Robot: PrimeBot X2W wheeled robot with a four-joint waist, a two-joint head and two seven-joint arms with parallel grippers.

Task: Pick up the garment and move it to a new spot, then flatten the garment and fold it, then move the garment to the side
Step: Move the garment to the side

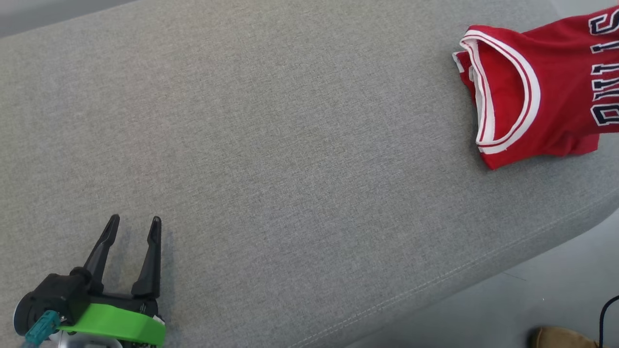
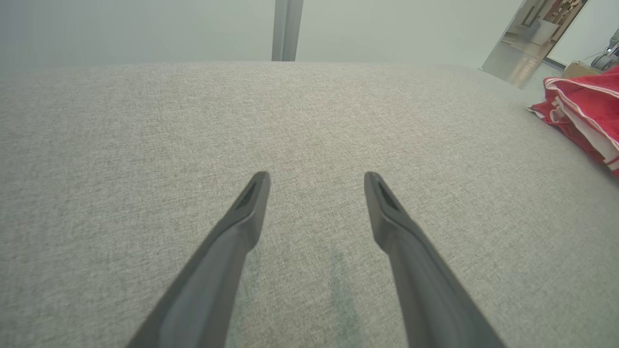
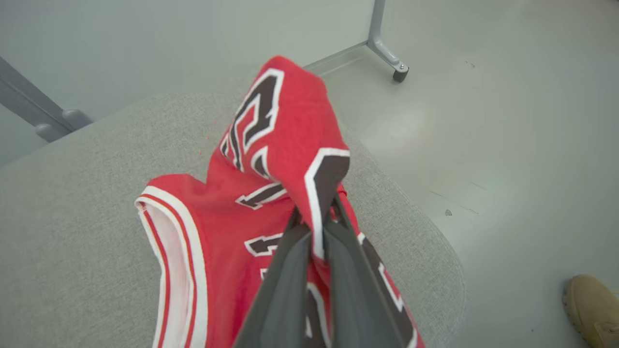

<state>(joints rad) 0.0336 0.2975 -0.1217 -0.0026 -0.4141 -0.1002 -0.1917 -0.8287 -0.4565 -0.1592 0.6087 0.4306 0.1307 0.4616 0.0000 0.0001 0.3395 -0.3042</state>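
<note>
Currently the red jersey (image 1: 546, 92) lies at the far right of the grey fabric-covered surface (image 1: 290, 145), near its rounded edge. A white-and-red-trimmed opening faces the middle of the surface, and dark lettering runs off the head view's right side. The right gripper (image 3: 314, 220) has its jaws pressed together on a fold of the jersey. The pinched cloth stands up in a peak above the fingertips while the rest drapes onto the surface. The left gripper (image 1: 135, 219) is over bare fabric at the near left, well apart from the jersey, its jaws spread wide with nothing between them. A tan shoe (image 3: 590, 304) rests on the pale floor (image 3: 508, 145) nearby.
</note>
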